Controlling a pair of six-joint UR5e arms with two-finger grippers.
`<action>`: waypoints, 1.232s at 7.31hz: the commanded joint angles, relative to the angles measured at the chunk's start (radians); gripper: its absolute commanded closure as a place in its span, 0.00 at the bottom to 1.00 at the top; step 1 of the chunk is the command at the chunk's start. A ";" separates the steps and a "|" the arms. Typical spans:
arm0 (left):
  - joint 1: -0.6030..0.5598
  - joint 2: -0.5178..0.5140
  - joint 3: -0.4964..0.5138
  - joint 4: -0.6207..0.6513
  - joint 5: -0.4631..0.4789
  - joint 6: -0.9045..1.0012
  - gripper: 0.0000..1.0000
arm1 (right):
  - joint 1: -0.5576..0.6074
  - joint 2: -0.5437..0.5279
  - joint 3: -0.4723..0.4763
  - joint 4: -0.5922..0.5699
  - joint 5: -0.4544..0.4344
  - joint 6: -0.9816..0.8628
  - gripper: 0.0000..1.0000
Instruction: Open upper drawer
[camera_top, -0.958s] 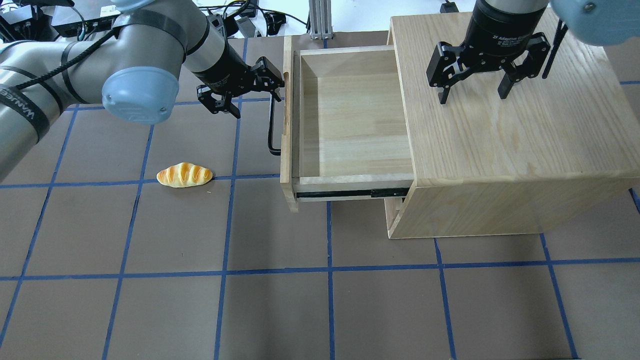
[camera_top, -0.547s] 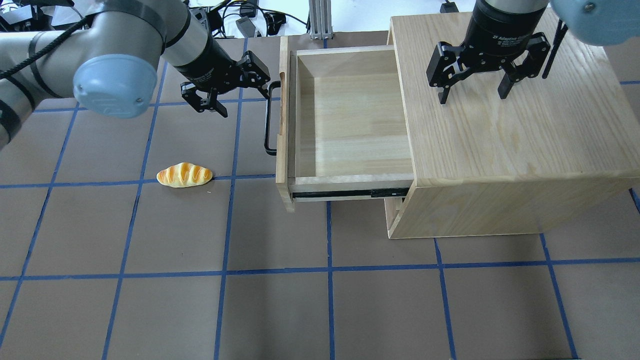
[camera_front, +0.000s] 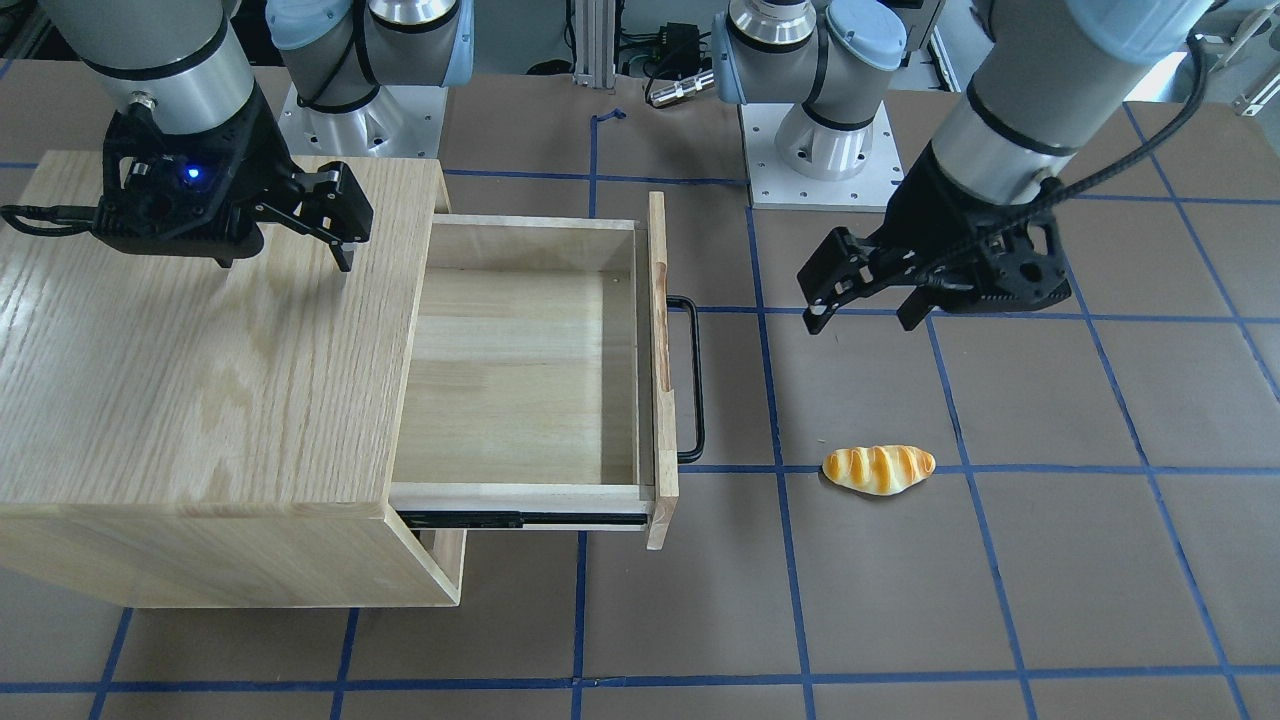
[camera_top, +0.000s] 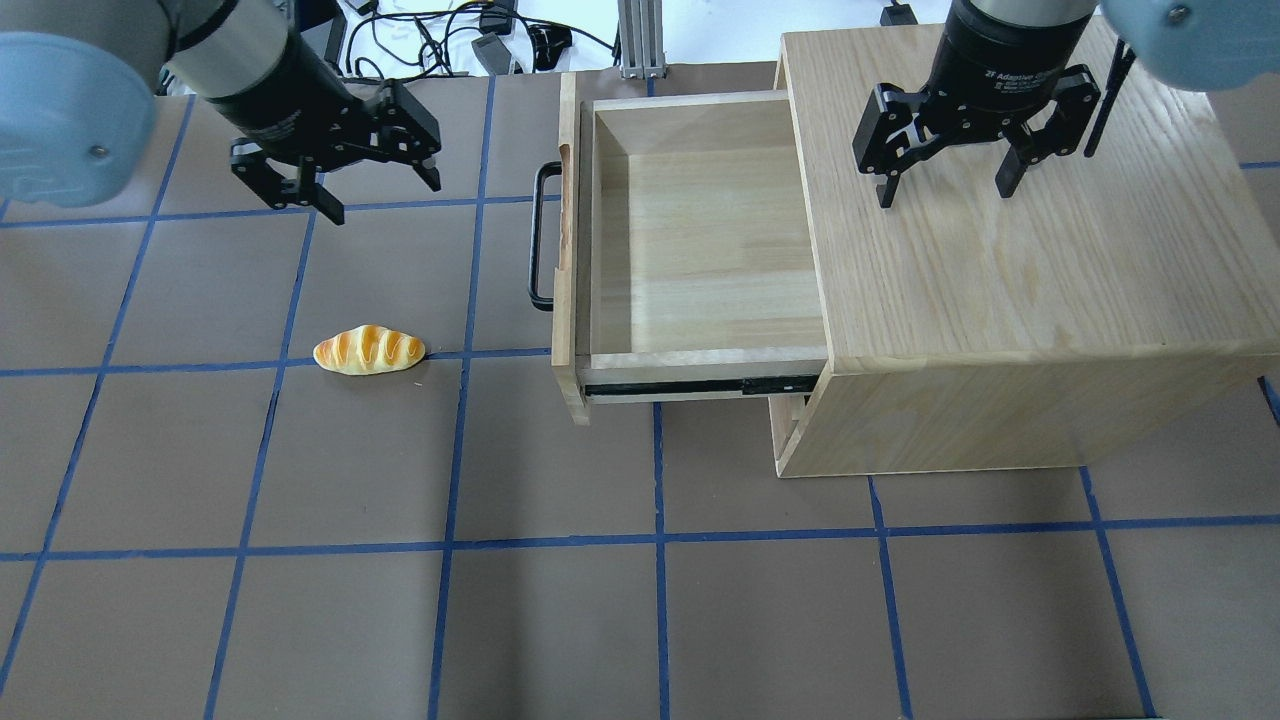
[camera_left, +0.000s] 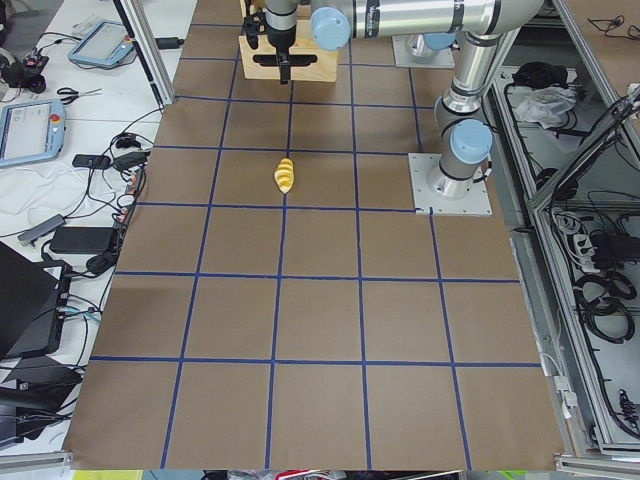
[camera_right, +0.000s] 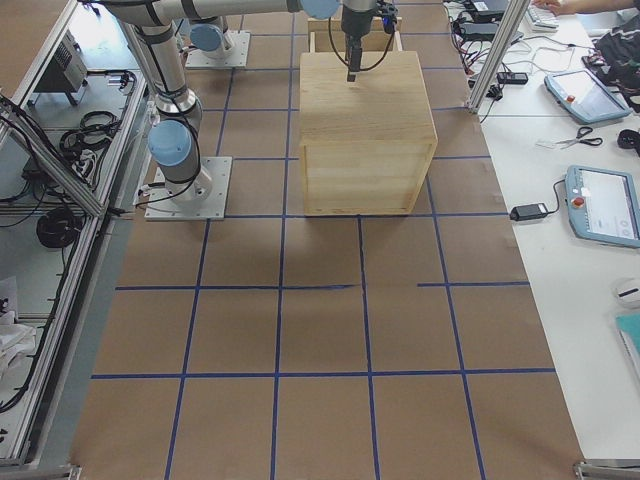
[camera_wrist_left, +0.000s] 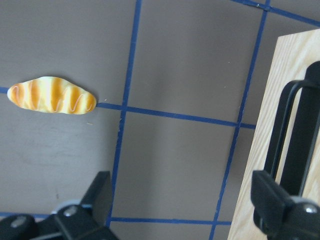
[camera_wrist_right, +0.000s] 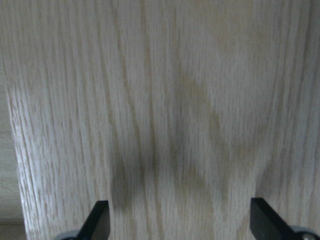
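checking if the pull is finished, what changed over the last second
The left gripper drew the upper drawer slightly further out, then came away from its black bar handle toward the robot's left, jaws open and empty. The right gripper over the cabinet top and the bread roll stayed put.

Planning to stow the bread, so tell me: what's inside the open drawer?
Nothing shows in the upper drawer: only its bare pale wood floor. Its back end, under the cabinet top, is hidden.
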 joint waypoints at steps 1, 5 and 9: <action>-0.002 0.073 0.001 -0.020 0.125 0.040 0.00 | 0.000 0.000 0.000 0.000 0.000 0.000 0.00; -0.061 0.062 -0.016 -0.006 0.120 0.043 0.00 | 0.000 0.000 0.000 0.000 0.000 0.000 0.00; -0.062 0.070 -0.016 -0.006 0.120 0.083 0.00 | 0.000 0.000 0.002 0.000 0.000 0.000 0.00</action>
